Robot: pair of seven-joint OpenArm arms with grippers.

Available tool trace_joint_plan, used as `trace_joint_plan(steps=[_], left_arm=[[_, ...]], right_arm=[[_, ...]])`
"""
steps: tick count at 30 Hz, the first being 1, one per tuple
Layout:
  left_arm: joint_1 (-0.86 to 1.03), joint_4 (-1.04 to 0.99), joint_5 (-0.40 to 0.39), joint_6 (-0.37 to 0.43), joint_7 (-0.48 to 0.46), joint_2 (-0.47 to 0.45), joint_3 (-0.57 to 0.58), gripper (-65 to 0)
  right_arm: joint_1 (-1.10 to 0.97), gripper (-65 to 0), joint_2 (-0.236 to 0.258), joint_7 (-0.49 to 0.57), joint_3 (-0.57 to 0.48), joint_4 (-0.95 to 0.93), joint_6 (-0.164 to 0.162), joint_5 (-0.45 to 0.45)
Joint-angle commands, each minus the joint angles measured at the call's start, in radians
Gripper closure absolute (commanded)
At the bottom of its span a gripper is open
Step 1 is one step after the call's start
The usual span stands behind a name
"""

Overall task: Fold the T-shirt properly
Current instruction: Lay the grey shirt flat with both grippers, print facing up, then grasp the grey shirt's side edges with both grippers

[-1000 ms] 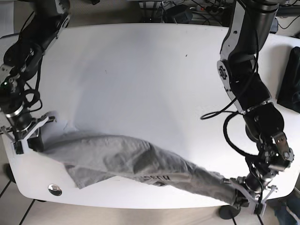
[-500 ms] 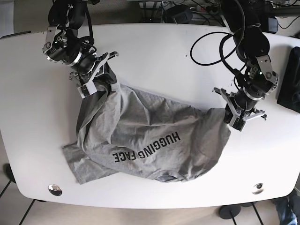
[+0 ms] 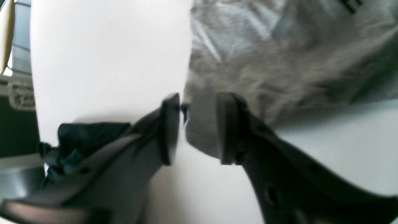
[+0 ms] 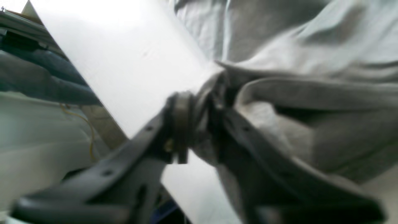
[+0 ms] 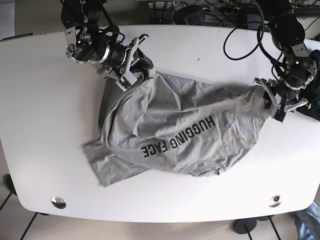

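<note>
The grey T-shirt (image 5: 175, 125) lies spread on the white table (image 5: 45, 115), with the print "HUGGING FACE" (image 5: 177, 136) facing up. My right gripper (image 5: 131, 75) is at the shirt's far left corner and is shut on a bunched fold, as the right wrist view (image 4: 199, 124) shows. My left gripper (image 5: 276, 105) is at the shirt's right edge. In the left wrist view (image 3: 197, 130) a fold of the grey cloth (image 3: 279, 62) sits between its two fingers. The shirt's near left part (image 5: 107, 167) lies crumpled and doubled over.
A dark cloth object (image 3: 80, 133) lies just beside my left gripper at the table's right edge. Cables and black boxes (image 5: 200, 10) lie beyond the table's back edge. Round metal fittings (image 5: 58, 202) sit in the table's front corners.
Both grippers have carried the shirt from the table's front edge up toward the back and closer together. The shirt has gone from a stretched rope to a spread sheet, print up.
</note>
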Motion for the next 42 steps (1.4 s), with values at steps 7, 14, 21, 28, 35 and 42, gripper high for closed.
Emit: trace_joint_plan(steps=[7,14,21,28,35,42], left_arm=[[-0.190,0.017,-0.001,0.003,-0.027,0.080,0.168,-35.8],[-0.193,-0.146,0.067,0.079,-0.094,0.266,0.447,-35.8],[-0.174,-0.468,0.064,0.301,-0.416,0.299,0.579,-35.8],[-0.071,-0.481,0.061,0.307,-0.442,0.295,0.582,-35.8],[0.182,-0.227,0.061,0.188,-0.370,0.181,0.574,-26.0],[0.327,-0.105,0.059,0.180,-0.370,0.042,0.574,-25.1]], right_arm=[[0.140,-65.0,0.004,0.014,0.052,0.008,0.006,0.011],[0.384,-65.0,0.010,0.014,0.075,-0.196,0.003,0.010],[0.556,-65.0,0.030,0.079,0.112,-0.367,0.003,0.010],[0.671,-65.0,0.031,0.186,0.112,-0.569,0.003,-0.032],[0.732,-65.0,-0.012,0.341,0.002,-0.652,0.011,-0.291],[0.731,-65.0,-0.061,0.551,-0.152,-0.808,0.003,-0.316]])
